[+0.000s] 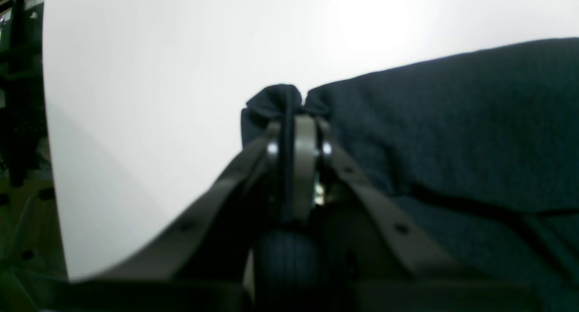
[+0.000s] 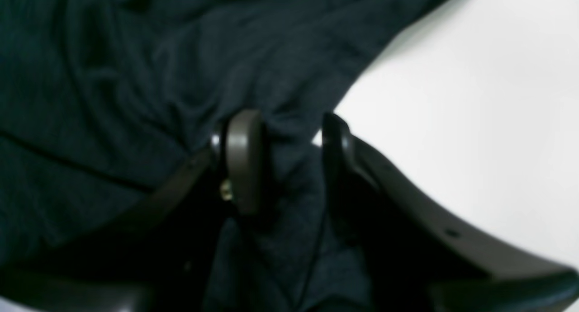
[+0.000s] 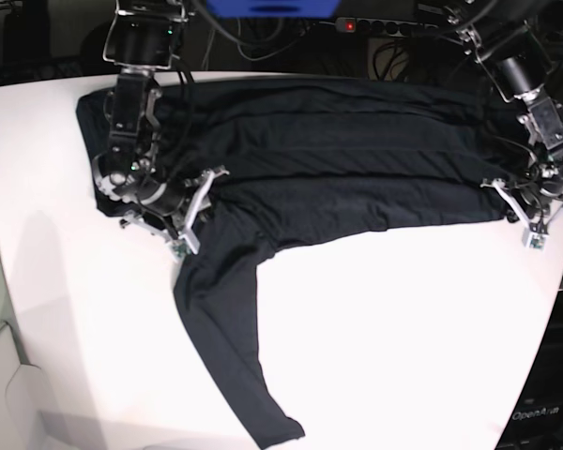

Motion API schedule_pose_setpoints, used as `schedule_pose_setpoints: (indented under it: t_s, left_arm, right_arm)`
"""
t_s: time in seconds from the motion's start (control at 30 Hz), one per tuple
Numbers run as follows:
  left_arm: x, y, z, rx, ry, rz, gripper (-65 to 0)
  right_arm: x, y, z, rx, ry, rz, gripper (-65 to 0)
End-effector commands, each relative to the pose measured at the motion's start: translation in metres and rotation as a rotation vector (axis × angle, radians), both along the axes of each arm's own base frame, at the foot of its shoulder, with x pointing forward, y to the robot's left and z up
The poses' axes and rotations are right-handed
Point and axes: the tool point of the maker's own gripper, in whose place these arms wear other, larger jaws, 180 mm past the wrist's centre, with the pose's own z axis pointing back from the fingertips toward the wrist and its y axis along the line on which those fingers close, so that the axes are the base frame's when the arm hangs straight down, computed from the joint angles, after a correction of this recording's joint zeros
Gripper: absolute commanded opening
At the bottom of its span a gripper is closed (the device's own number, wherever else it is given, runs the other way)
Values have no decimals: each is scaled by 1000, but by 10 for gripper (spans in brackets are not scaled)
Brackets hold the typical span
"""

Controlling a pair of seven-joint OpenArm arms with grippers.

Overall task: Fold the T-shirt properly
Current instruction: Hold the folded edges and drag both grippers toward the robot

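T-shirt (image 3: 338,169) unprinted | left hand (image 1: 296,117) pinching its edge | right hand (image 2: 289,135) apparently parted astride fabric

The T-shirt (image 3: 338,169) lies spread across the far half of the table (image 3: 403,337), one sleeve (image 3: 230,347) trailing toward the near edge.

Left gripper (image 1: 296,122): jaws pressed tight together, pinching cloth, arm reaching down low.
Right gripper (image 2: 287,156): jaws apart, cloth between them, arm bent down low.
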Motion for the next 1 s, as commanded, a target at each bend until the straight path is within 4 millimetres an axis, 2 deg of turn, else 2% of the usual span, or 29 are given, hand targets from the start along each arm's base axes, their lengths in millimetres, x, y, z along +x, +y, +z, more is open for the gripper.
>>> schedule_pose_setpoints:
  t_s: [0.0, 0.2, 0.37, 0.43, 0.57, 0.67, 0.83, 0.97]
  left_arm:
    - [11, 9, 17, 20, -53, 4, -650]
    - [11, 9, 17, 20, -53, 4, -650]
    - [10, 9, 16, 20, -52, 4, -650]
    - [10, 9, 16, 20, -52, 4, -650]
    - [10, 9, 16, 20, -52, 4, -650]
    - [10, 9, 16, 20, -52, 4, -650]
    - [10, 9, 16, 20, -52, 4, -650]
    - [10, 9, 16, 20, -52, 4, -650]
  right_arm:
    - [13, 1, 13, 13, -50, 0, -485]
    - [-1, 14, -18, 11, 47, 60, -634]
    - [-2, 18, -20, 7, 52, 80, -650]
    - [3, 17, -12, 1, 27, 78, -650]
    - [19, 9, 24, -30, -80, 67, -650]
    - [23, 3, 43, -63, -119, 58, -650]
    - [22, -2, 55, -87, -144, 49, -650]
    - [16, -3, 53, -90, -137, 48, -650]
